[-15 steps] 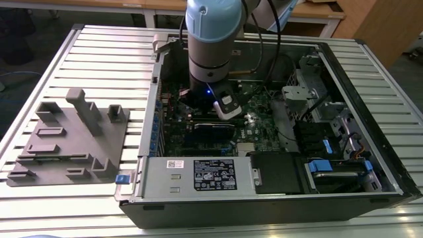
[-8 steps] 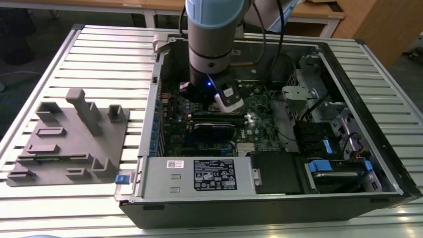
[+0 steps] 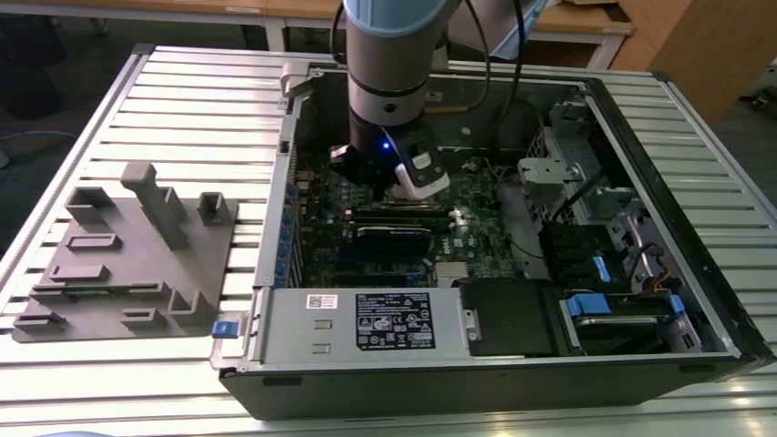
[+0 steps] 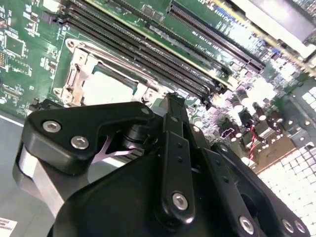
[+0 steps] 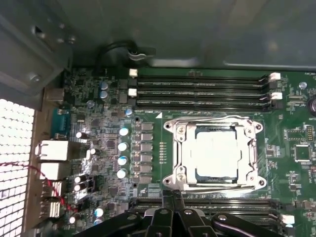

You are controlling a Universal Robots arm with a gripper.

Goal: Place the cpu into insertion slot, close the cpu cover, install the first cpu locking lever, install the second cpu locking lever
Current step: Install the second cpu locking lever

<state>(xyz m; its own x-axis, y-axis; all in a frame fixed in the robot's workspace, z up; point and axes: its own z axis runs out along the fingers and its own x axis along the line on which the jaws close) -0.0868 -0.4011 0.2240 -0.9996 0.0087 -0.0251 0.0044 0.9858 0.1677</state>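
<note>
The end effector [image 5: 170, 217], at lower centre of the first wrist view, looks clenched and empty. Just beyond, right of centre, the cpu [image 5: 215, 153] sits in the insertion slot [image 5: 183, 154] with the cpu cover [image 5: 249, 155] down. I judge a locking lever step is in hand, calling for a precise hook and press.

a slatted metal table [image 3: 182, 100] was seen carrying an open computer case [image 3: 486, 382] and, close beside it, a grey moulded fixture [image 3: 127, 259].
</note>
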